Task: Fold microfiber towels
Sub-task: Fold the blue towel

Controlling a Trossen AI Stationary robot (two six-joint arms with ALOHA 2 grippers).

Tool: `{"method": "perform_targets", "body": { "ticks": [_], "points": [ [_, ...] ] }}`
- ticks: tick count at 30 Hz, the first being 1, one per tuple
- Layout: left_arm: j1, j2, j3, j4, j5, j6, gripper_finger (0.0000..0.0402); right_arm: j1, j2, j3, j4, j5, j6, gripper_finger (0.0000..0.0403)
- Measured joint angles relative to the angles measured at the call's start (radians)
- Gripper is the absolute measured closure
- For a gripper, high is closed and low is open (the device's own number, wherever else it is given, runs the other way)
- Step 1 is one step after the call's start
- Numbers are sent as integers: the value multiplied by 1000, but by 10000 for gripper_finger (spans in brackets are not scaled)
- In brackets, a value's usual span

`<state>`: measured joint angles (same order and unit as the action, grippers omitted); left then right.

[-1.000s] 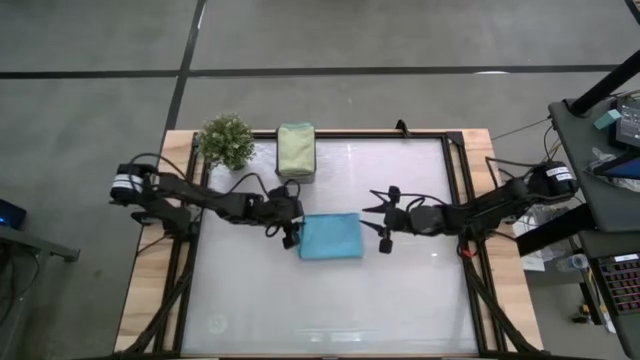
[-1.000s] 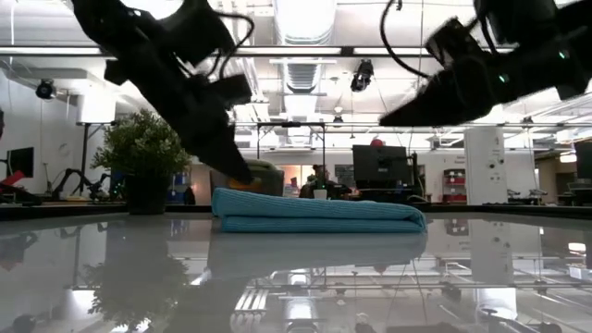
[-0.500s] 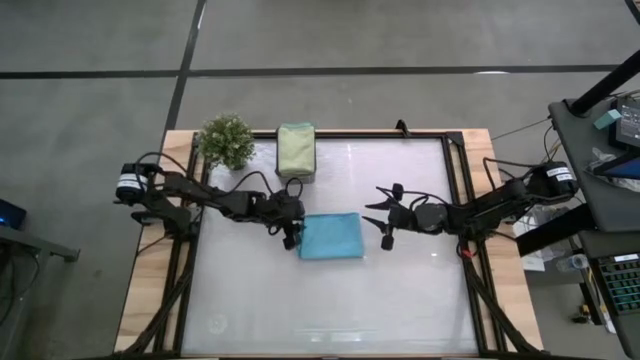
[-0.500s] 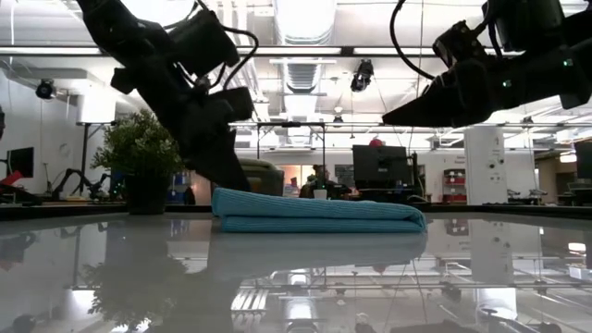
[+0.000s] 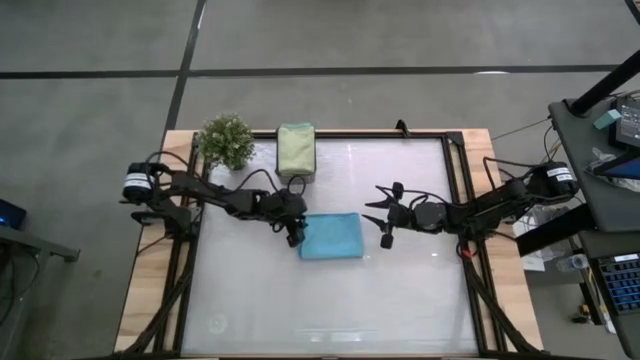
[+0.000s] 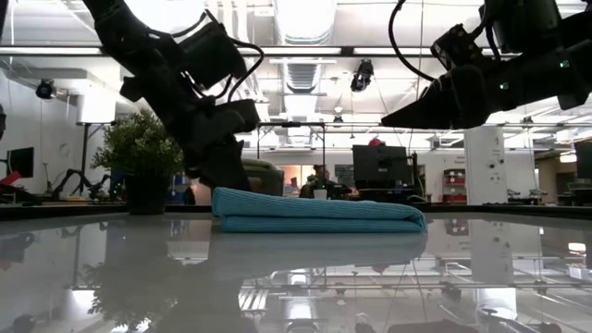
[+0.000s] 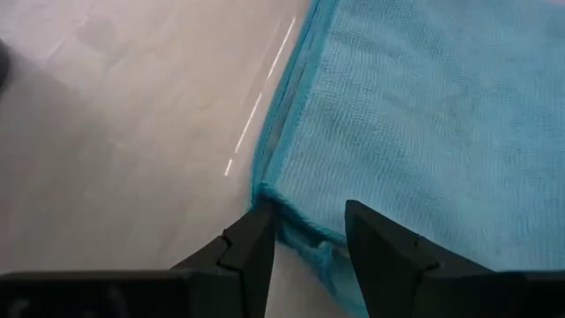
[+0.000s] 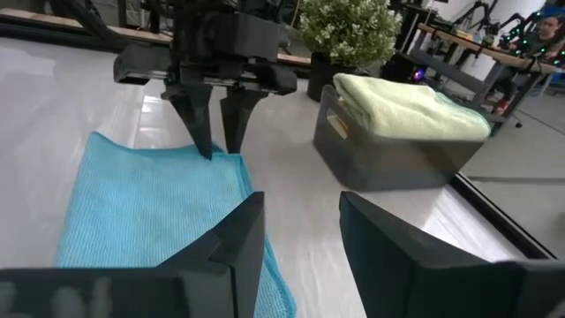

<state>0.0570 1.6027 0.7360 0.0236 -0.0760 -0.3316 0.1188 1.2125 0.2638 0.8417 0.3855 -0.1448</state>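
Blue towel (image 5: 331,236): folded flat rectangle, mid bench (image 5: 330,310), between both arms.
High view: L gripper (image 5: 293,229) at towel's left edge, upper corner; R gripper (image 5: 382,214) just off right edge, not touching.
Low view only: towel is a low layered stack; R gripper held well above it, L one down behind its left end.
L wrist view only: fingers (image 7: 250,256) spread, straddling towel's corner hem; pinching nothing.
R wrist view only: fingers (image 8: 231,252) apart, empty; L gripper seen beyond, tips down on far corner.
Green towel (image 5: 296,148): folded, atop dark grey box (image 8: 388,155) at bench's back edge.
Potted plant (image 5: 226,140): beside box.
Obstruction: L arm blocks part of box in low view.
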Motion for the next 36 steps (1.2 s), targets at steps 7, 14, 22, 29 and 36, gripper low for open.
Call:
{"method": "perform_targets", "body": {
  "ticks": [7,14,22,29,36],
  "points": [
    [0,14,11,29,3,1,277,0,0,0,0,0,0,264],
    [2,15,12,33,3,4,282,0,0,0,-5,0,2,264],
    [3,15,10,44,-5,6,380,0,0,0,-8,0,4,264],
    [3,1,24,40,-7,30,400,0,0,0,-14,0,6,264],
    [3,-95,38,17,-7,77,401,0,0,0,-22,0,6,264]
  ]
}}
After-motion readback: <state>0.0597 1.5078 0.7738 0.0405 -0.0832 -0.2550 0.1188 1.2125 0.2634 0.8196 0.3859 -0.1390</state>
